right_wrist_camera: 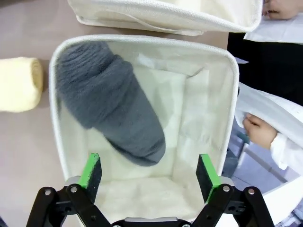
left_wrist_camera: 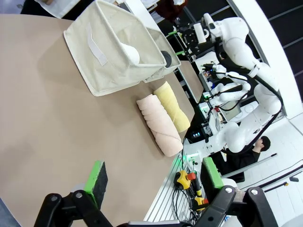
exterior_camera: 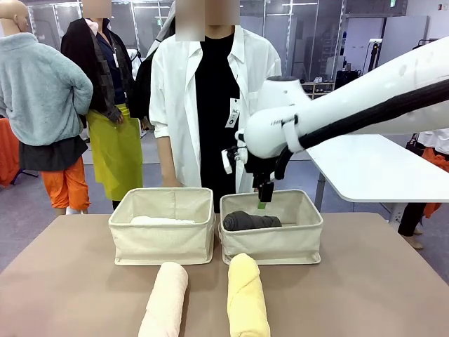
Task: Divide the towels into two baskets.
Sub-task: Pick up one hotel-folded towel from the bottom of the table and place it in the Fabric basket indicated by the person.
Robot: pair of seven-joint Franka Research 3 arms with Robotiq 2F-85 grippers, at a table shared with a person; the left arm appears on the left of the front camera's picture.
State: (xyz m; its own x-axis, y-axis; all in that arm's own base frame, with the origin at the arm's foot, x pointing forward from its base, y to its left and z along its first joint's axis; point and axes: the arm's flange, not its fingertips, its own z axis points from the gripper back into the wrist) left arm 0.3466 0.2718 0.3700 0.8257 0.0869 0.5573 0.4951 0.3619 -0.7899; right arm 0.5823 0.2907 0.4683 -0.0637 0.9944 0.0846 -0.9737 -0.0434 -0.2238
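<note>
The dark grey towel [exterior_camera: 251, 221] lies in the right basket [exterior_camera: 272, 245]; the right wrist view looks down on this grey towel [right_wrist_camera: 111, 118] lying free inside the basket [right_wrist_camera: 227, 99]. My right gripper [exterior_camera: 263, 202] hangs just above it, open [right_wrist_camera: 149, 174] and empty. The white towel [exterior_camera: 161, 220] rests in the left basket [exterior_camera: 162, 239]. On the table in front lie the cream towel [exterior_camera: 165, 302] and the pale yellow towel [exterior_camera: 247, 295]. My left gripper [left_wrist_camera: 154, 182] is open above the bare table, away from the cream towel [left_wrist_camera: 159, 124] and the yellow towel [left_wrist_camera: 172, 107].
A person in a white coat [exterior_camera: 210, 105] stands just behind the baskets, a hand [right_wrist_camera: 259, 131] near the right basket's far wall. The brown table [exterior_camera: 365, 295] has free room at both sides. Dressed mannequins stand farther back on the left.
</note>
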